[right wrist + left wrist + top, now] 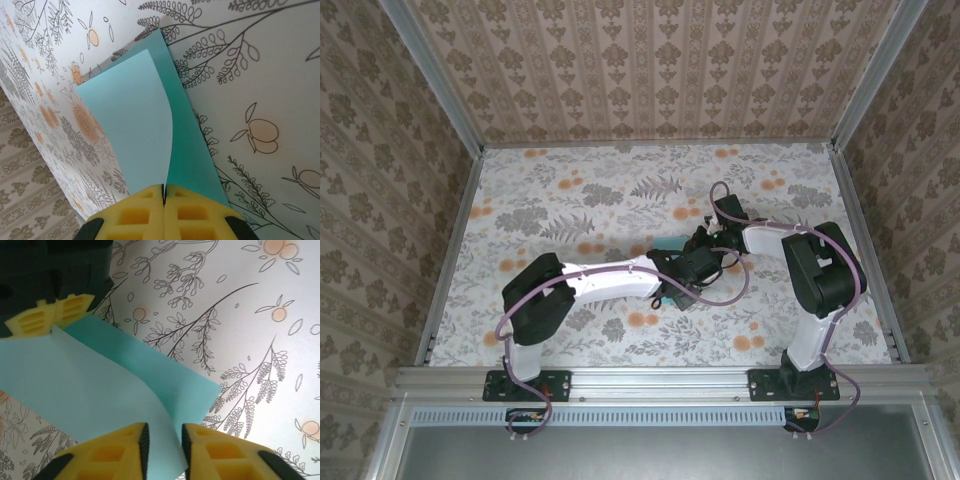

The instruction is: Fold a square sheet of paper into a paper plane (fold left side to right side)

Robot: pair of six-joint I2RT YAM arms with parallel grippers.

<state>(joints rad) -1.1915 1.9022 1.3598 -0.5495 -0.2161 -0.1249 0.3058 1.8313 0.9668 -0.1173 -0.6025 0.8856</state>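
The thin, plain light-turquoise square sheet of paper [671,298] lies near the middle of the floral-printed surface [570,200], where both arms meet over it. In the wrist views it is partly doubled over. A lower layer lies flat on the surface, and a paler upper layer [135,130] rises off it in a soft curve, not pressed down into a crease.

The right hand [164,197] has its yellow foam fingers [137,215] pressed together with no gap, pinching the edge of the sheet's raised layer. From the left wrist camera the same hand [52,317] sits at the sheet's far left corner, its pads closed on the lifted paper there.

The left hand [164,432] is at the sheet's near edge. Its two yellow fingers [120,450] stand a narrow gap apart, and the curved edge of the raised layer [100,380] runs down into that gap. The fingers are not pressed onto the paper. The flat lower layer ends in a pointed corner to the right of this hand, lying on the surface.
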